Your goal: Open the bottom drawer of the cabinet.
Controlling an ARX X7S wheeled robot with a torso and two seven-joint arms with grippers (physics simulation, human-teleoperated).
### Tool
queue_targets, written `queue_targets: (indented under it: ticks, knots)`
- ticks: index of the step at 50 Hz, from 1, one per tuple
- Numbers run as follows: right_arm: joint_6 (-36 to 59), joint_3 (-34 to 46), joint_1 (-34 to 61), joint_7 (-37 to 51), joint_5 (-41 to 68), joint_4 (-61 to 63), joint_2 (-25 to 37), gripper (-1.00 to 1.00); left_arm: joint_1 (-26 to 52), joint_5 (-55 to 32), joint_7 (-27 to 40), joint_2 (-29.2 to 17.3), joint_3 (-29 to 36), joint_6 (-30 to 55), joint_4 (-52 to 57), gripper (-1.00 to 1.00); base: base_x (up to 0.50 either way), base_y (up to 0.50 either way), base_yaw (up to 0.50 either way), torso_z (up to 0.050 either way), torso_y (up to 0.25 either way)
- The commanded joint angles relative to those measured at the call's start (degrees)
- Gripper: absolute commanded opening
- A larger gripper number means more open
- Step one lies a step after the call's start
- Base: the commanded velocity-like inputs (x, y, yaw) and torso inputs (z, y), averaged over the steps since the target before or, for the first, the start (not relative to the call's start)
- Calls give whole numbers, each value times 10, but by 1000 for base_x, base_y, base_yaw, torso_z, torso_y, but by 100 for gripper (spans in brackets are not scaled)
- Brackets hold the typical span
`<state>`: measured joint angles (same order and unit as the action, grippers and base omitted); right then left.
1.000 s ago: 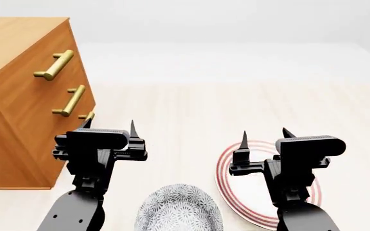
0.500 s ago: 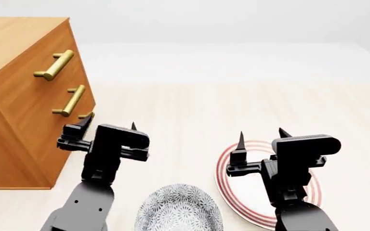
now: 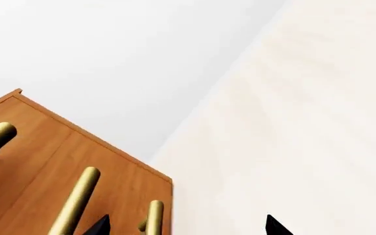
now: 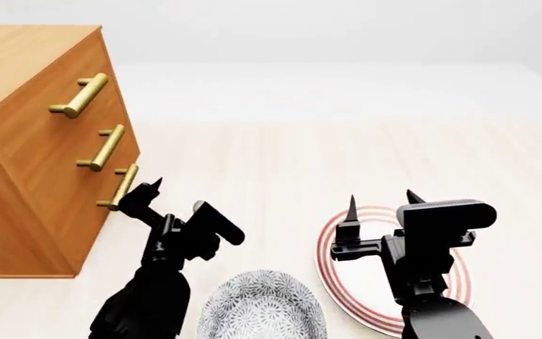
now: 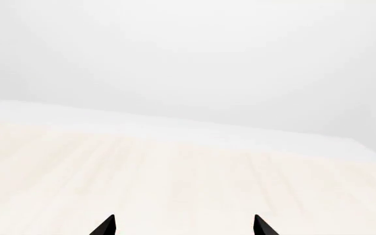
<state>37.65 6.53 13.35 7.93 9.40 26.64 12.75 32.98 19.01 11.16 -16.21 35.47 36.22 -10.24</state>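
Bottom drawer [image 4: 101, 212]: lowest of three in the cabinet [image 4: 26, 141], which stands at the left on the pale tabletop [image 4: 281, 162]. The drawer front sits flush, closed. Its brass handle [image 4: 122, 187] is just beside the left claw [image 4: 172, 198], whose fingers are spread, one tip close to the handle; contact cannot be confirmed. The right claw [image 4: 380, 201] hangs spread and empty over a red-ringed plate [image 4: 332, 272]. A patterned bowl [image 4: 262, 307] lies near the plate, between the arms.

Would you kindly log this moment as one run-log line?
left gripper: open, near bottom drawer handle | right gripper: open, above plate | bottom drawer: closed
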Motion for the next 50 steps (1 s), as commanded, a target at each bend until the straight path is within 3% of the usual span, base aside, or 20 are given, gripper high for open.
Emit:
queue_targets:
  ticks: [1,13,20,50]
  knots:
    - [-2,1,-1,2,4,1,2,100,51,24,4,13,36,-3,-112,100,0,0,0,0,0]
    - [2,2,0,5,9,6,5,100,165,14,51,71,48,-103,-410,100,0,0,0,0,0]
    - [-1,1,-2,5,12,6,6,100,249,-8,83,121,47,-203,-644,100,0,0,0,0,0]
    - [-13,0,-12,14,23,9,8,100,271,-174,115,84,163,-101,-647,100,0,0,0,0,0]
